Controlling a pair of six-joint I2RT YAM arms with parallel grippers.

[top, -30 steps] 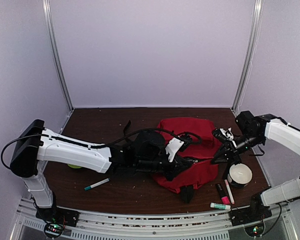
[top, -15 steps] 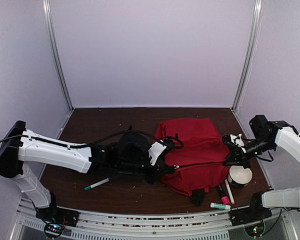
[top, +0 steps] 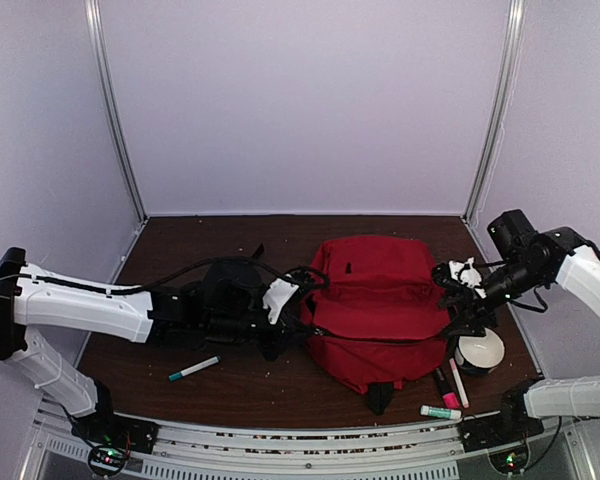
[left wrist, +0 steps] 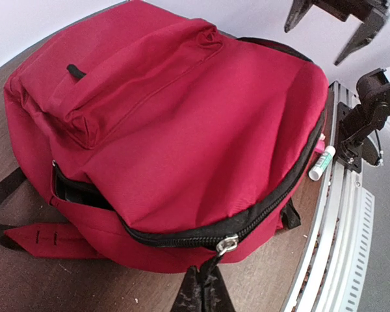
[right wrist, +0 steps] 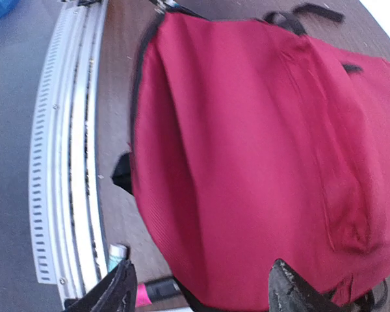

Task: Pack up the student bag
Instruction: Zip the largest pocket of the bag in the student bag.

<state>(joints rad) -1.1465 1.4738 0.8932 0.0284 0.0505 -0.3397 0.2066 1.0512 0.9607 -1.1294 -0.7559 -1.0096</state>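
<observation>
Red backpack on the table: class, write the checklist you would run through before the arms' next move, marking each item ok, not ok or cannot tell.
1. Left gripper shut on the zipper pull: ok.
2. Right gripper open and apart from the red backpack: ok.
3. Main zip open wide enough for packing: not ok; the track right of the pull looks closed.
4. Whether the dark gap at the bag's side is a usable opening: cannot tell.
5. Supplies packed: not ok; marker, tape roll, highlighter and glue stick lie on the table.
</observation>
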